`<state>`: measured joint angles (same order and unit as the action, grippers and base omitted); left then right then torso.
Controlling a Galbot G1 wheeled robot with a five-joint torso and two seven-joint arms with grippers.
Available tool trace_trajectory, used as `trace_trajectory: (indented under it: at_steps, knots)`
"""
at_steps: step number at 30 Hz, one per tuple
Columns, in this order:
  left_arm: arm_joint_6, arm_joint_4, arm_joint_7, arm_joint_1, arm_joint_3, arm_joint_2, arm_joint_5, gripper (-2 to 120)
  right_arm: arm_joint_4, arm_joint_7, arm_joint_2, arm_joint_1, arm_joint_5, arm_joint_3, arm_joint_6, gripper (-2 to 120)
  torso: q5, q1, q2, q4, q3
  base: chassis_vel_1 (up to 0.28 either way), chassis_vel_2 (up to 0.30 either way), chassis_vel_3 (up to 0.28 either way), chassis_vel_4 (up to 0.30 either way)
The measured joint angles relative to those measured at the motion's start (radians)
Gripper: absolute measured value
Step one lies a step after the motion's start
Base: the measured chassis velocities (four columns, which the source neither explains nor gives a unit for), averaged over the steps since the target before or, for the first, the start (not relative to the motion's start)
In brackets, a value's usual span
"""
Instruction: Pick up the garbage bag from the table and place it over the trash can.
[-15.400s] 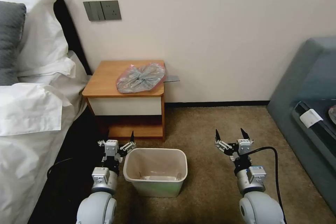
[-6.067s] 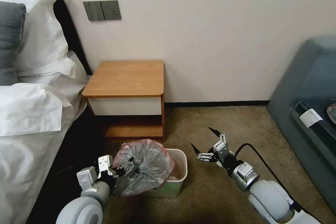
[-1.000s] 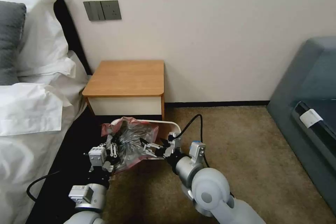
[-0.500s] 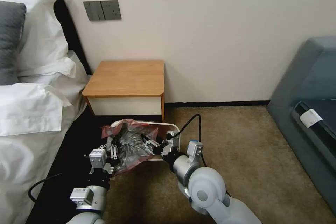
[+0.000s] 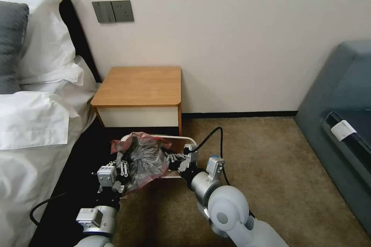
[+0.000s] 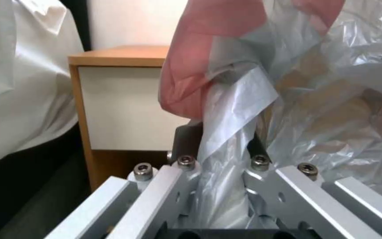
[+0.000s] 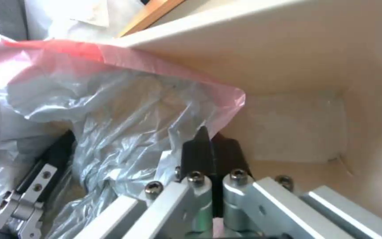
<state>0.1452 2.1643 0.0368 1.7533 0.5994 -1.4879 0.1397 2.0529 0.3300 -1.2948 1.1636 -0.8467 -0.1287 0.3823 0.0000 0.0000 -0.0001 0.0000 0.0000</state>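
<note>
While both tools grip the garbage bag [image 5: 145,160] over the tipped trash can [image 5: 184,139] on the floor, well off the tabletop [image 5: 139,85], risks show: left tool [image 5: 119,164] pinches a bunched twist, right tool [image 5: 170,156] clamps the pink rim. Pulling apart could tear the film — or topple the can further. No legible writing.

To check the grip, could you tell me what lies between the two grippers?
In the head view, the bunched garbage bag fills the stretch between the left gripper and right gripper, over the trash can.
</note>
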Motion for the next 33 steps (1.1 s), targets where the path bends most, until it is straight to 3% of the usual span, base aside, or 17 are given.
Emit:
trace_trajectory:
  at_steps: [18,33]
  knots:
    - [-0.024,-0.052,-0.018,-0.017,0.009,-0.007,0.007,7,0.161,-0.049,0.068,0.04,0.048,0.008,-0.014,0,0.0,0.0,0.0,-0.0001,0.0,0.0,0.0,0.0,0.0]
    - [-0.019,-0.018,-0.011,0.01,-0.005,-0.008,0.0,7,0.072,-0.069,0.109,-0.03,0.071,0.109,-0.043,0,0.0001,0.0,0.0,0.0,0.0,0.0,0.0,0.0,0.0]
